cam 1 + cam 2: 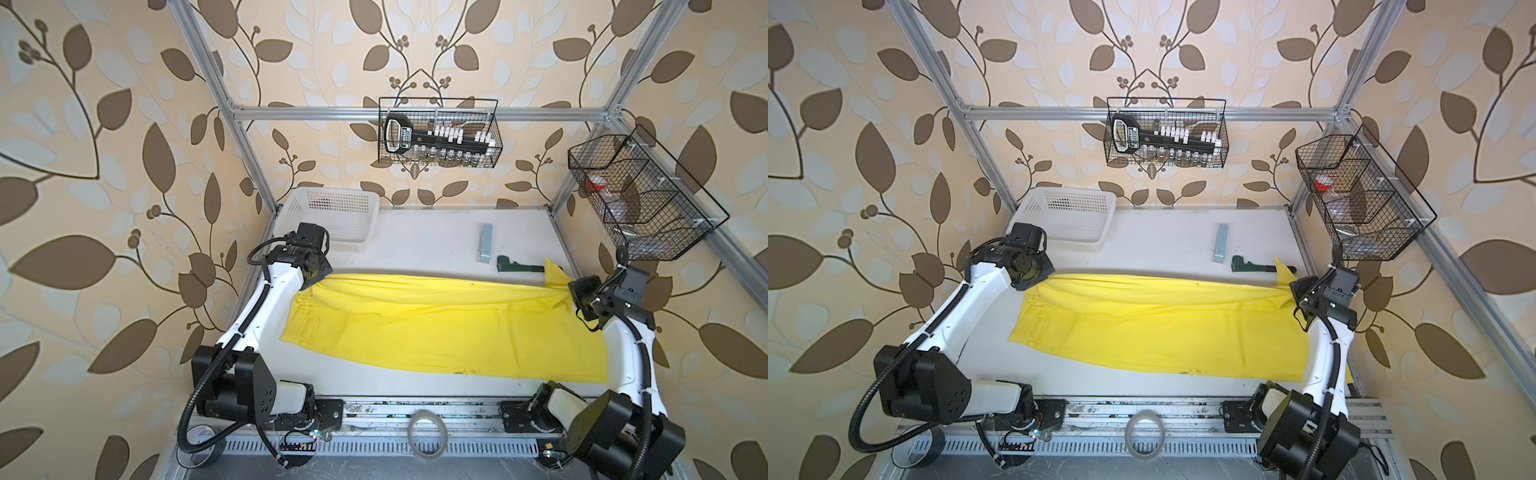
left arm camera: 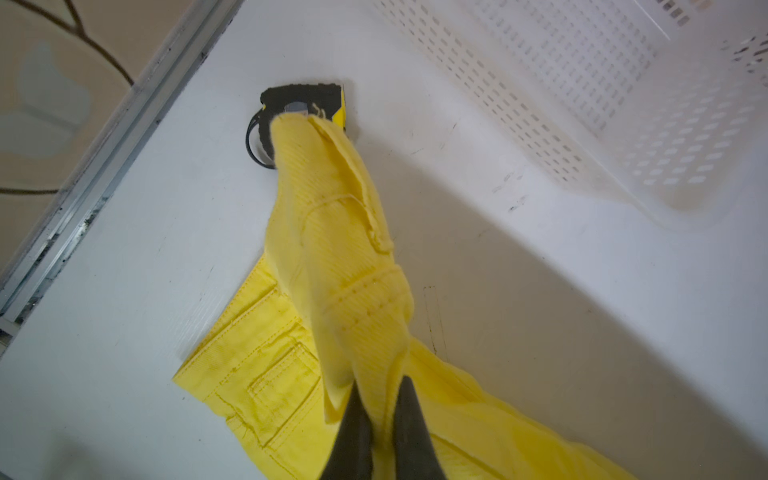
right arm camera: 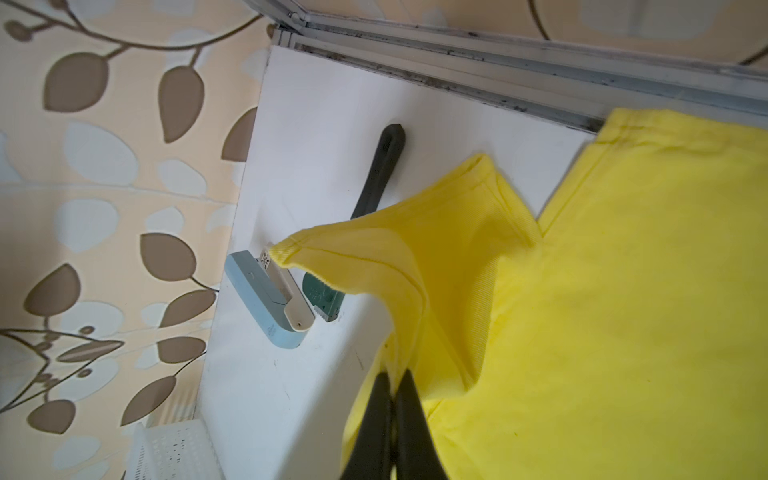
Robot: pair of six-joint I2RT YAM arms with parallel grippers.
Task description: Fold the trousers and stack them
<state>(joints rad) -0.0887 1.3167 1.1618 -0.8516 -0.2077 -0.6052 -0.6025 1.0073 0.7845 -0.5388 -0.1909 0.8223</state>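
See in both top views trousers point(image 1: 436, 328) spread from left edge to right across tabletop's front half. Left wrist: see left gripper point(image 2: 380, 399) clamped on waistband point(image 2: 332, 232). Right wrist: see right gripper point(image 3: 392, 386) pinched on hem point(image 3: 374, 253). Carry both level frontward, keeping cloth taut.
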